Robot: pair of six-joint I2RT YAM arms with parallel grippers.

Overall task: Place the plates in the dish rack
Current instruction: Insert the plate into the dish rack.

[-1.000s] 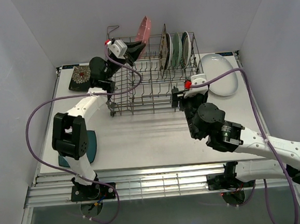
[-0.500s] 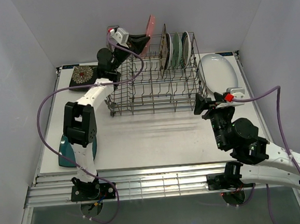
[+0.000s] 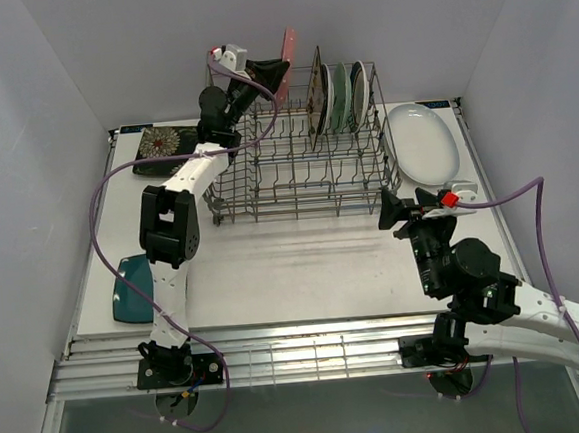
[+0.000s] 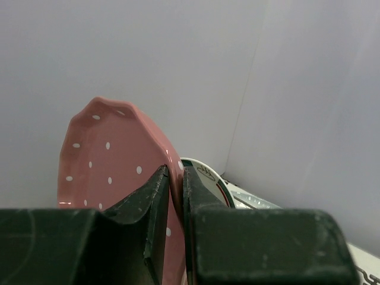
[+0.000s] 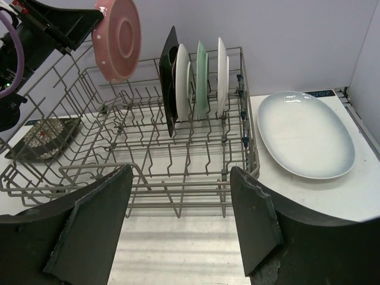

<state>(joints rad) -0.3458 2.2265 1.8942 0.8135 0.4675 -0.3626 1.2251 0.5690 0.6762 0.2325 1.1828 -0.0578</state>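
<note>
Left gripper (image 4: 176, 190) pinches a pink dotted plate (image 4: 107, 160) above the dish rack's (image 3: 309, 203) far edge, just left of a row of plates (image 5: 202, 77) standing upright inside. Right gripper (image 3: 394, 211) hangs spread near the rack's right corner, beside a white oval plate (image 3: 424, 144).

White arms (image 3: 188, 174) with black joints; purple cables (image 3: 92, 217); left tool (image 4: 176, 178) and right tool (image 5: 181, 172) black-fingered.

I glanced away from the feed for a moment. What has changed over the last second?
The right gripper, open, drew back from the rack's front edge and to the right. The left gripper, still shut on the pink plate, lowered it slightly over the rack's far left corner. Its arm straightened, uncovering the teal plate. Nothing was let go. The rack, racked plates and oval plate stayed put.
</note>
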